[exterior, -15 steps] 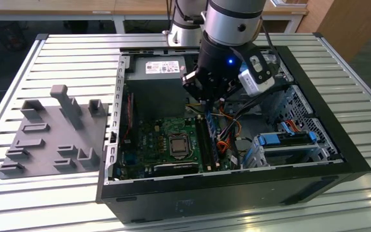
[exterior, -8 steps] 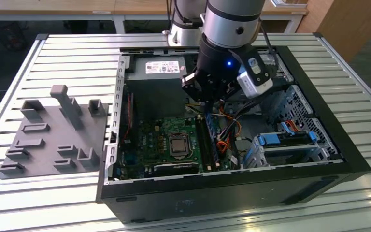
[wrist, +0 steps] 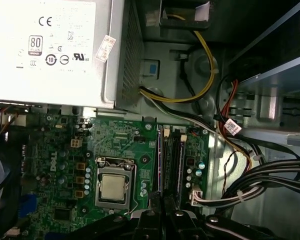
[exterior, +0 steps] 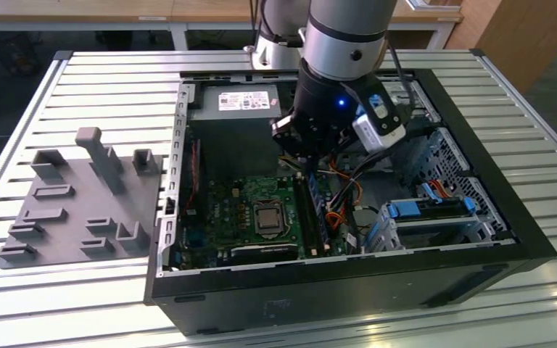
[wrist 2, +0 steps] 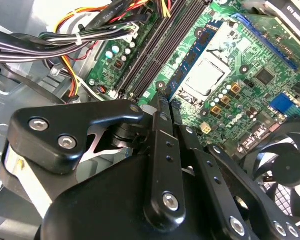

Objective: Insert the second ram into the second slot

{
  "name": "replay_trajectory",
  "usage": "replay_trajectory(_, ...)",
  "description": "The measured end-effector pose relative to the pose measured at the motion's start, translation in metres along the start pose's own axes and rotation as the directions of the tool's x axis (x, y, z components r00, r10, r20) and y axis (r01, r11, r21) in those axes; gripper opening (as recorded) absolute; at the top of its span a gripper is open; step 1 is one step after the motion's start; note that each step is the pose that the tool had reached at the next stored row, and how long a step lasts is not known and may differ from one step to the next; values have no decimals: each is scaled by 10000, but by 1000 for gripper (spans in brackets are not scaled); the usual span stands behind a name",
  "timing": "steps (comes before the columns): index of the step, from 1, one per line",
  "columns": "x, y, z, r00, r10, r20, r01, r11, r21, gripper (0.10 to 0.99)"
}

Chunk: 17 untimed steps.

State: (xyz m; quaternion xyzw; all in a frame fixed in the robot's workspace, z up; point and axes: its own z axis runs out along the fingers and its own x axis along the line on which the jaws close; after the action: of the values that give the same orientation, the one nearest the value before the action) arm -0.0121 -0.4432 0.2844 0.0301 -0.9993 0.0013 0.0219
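Observation:
In the second wrist view a thin blue stick with dark chips, the second ram (wrist 2: 192, 60), lies along the memory slots (wrist 2: 150, 55) on the side nearest the processor. My gripper (wrist 2: 164, 102) has its black fingers (wrist 2: 160, 150) drawn together, and their tips are at the stick's near end. I cannot tell whether they touch it. In the exterior view the gripper (exterior: 303, 161) hangs inside the open computer case, over the slots (exterior: 310, 206). The first wrist view has the gripper (wrist: 162, 216) in line with one end of the slots (wrist: 172, 160).
The processor (exterior: 266, 215) sits just beside the slots, and the power supply (exterior: 244, 101) is at the back of the case. Cable bundles (exterior: 341, 196) crowd the other side of the slots, next to a drive bay (exterior: 434, 210). A grey fixture (exterior: 75, 203) lies on the table.

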Motion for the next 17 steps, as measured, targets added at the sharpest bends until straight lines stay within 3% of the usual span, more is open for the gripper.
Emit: replay_trajectory(17,-3,0,63,10000,0,16,0,10000,2,137)
